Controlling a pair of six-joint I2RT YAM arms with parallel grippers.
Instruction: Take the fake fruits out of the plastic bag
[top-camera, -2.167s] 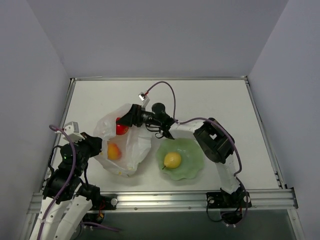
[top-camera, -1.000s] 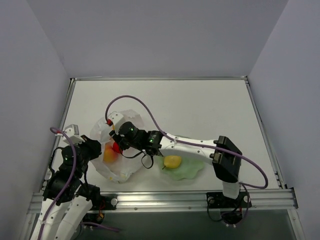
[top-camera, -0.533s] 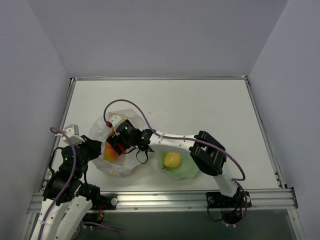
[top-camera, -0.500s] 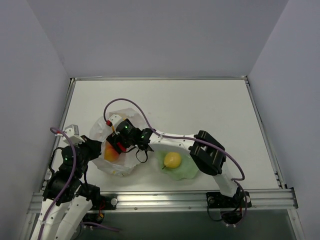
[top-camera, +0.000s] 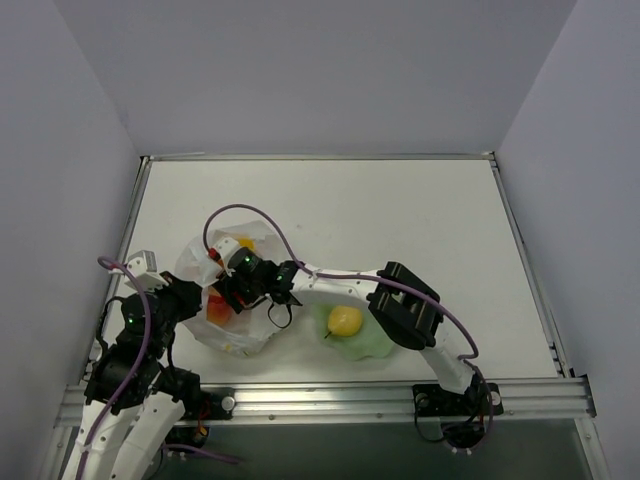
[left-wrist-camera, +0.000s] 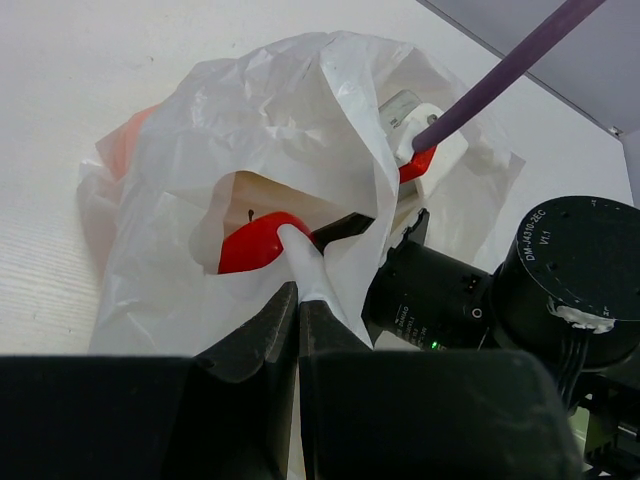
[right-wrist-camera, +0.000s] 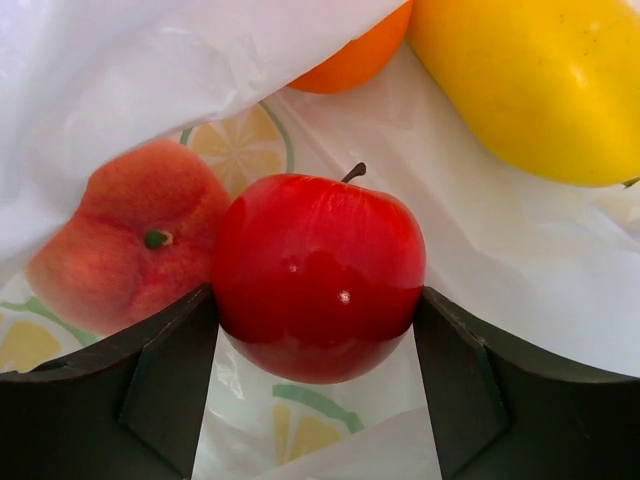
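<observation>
- We're looking at the plastic bag (top-camera: 250, 328) sitting crumpled on the near-left part of the table (top-camera: 420, 220), with its mouth gaping open toward the right arm.
- The left gripper (left-wrist-camera: 297, 300) is pinching a fold of the bag's rim. Its fingers are squeezed together with the thin white plastic caught between them.
- The right gripper (right-wrist-camera: 316, 300) is reaching inside the bag. Its two fingers (right-wrist-camera: 170, 385) are pressing against either side of the red apple (right-wrist-camera: 318, 265), so we're calling it clamped on that one.
- The apple's little stem is pointing away from the fingers, and the plastic under it is showing a lemon-slice print.
- In the right wrist view we're seeing the peach (right-wrist-camera: 115, 245) touching the apple on its left, with its stem dimple facing the camera.
- The orange ball (right-wrist-camera: 350, 55) is peeking out from under a flap of plastic beyond the apple. The long yellow fruit (right-wrist-camera: 530, 80) is lying just beside it at the top right.
- All four of those are sitting inside the bag.
- The yellow pear (top-camera: 345, 320) is resting outside, on the pale green plate (top-camera: 360, 348) just right of the bag. The right arm is stretching over the plate's far side.
</observation>
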